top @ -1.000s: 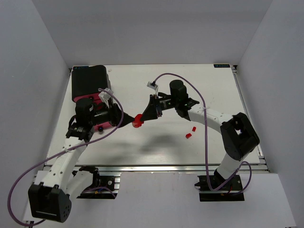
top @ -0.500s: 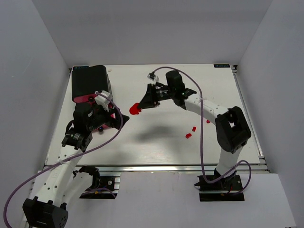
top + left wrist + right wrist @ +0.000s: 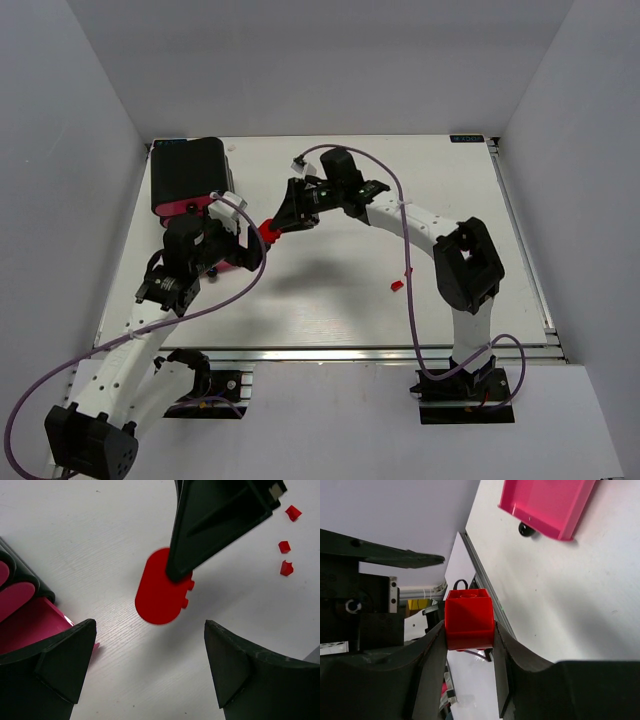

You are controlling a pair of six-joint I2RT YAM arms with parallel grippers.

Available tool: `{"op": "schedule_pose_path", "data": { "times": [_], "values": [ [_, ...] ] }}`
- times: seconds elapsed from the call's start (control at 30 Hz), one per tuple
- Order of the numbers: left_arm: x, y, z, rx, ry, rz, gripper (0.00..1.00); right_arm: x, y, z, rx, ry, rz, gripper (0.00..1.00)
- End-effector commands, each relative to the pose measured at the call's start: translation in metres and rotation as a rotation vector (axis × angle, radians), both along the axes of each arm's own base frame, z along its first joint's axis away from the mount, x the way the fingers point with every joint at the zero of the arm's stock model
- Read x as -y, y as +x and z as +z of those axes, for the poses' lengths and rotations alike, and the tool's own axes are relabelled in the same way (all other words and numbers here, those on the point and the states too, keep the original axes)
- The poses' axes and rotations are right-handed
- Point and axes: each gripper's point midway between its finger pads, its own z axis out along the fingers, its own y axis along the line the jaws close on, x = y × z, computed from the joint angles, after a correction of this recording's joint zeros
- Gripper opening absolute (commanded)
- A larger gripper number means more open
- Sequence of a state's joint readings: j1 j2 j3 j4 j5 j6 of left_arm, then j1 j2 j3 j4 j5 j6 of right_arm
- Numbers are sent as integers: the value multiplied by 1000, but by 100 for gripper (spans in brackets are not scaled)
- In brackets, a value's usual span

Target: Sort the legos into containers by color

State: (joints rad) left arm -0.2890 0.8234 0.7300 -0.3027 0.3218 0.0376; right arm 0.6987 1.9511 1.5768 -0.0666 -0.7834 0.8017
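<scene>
1. White tabletop (image 3: 330, 310), with plain pale walls (image 3: 90, 120) rising on three sides; both arm bases are bolted at its near edge.
2. Near the right arm, a few loose red bricks (image 3: 284, 546) lie on the bare surface, close together but not touching, well apart from both grippers.
3. Left of centre, the left gripper (image 3: 149, 630) points mostly sideways toward the right gripper with its jaws spread wide and nothing between them.
4. Just beside its left finger, a pink drawer (image 3: 545, 502) stands pulled out, its small black knob (image 3: 524, 529) on the front; from these views I cannot tell what is inside.
5. The right gripper (image 3: 275, 226) reaches across from the right and is clamped on a red brick (image 3: 468, 615), one finger pressed to each side.
6. That brick hangs over bare table just beside the open drawer and in front of the left gripper's spread jaws, not above the drawer itself.
7. Farthest back, at the far left corner, sits the glossy black box (image 3: 187, 172) that the drawer slides out of, its rounded top facing the overhead camera.
</scene>
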Motion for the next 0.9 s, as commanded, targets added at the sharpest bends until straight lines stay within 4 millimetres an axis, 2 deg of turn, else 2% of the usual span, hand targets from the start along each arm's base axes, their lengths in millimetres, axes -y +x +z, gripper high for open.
{"op": "schedule_pose_path", "data": {
  "times": [0.0,0.2,0.4,0.5,0.53,0.6,0.63,0.67,0.73,0.77,0.87],
  "values": [
    [-3,10,6,45,26,33,97,-10,-11,7,-16,8,36,0],
    [4,14,-5,5,32,20,93,-19,-23,11,-18,24,73,0],
    [7,13,-14,-31,57,13,84,-21,-25,20,-11,47,90,0],
    [6,14,-15,-37,65,26,71,-21,-24,17,-9,44,89,0],
    [7,14,-14,-38,64,27,59,-20,-24,16,-15,40,88,0],
    [6,16,-13,-40,70,30,47,-18,-25,13,-14,42,93,0],
    [6,16,-13,-42,72,32,34,-17,-25,12,-12,45,96,0],
    [6,17,-13,-44,71,33,28,-16,-26,10,-15,45,99,0],
    [4,19,-11,-39,71,49,17,-16,-26,10,4,56,108,13],
    [4,19,-9,-38,60,56,15,-16,-26,9,13,58,111,26],
    [1,22,-5,-28,45,90,10,-11,-23,1,15,49,108,43]
  ]
}}
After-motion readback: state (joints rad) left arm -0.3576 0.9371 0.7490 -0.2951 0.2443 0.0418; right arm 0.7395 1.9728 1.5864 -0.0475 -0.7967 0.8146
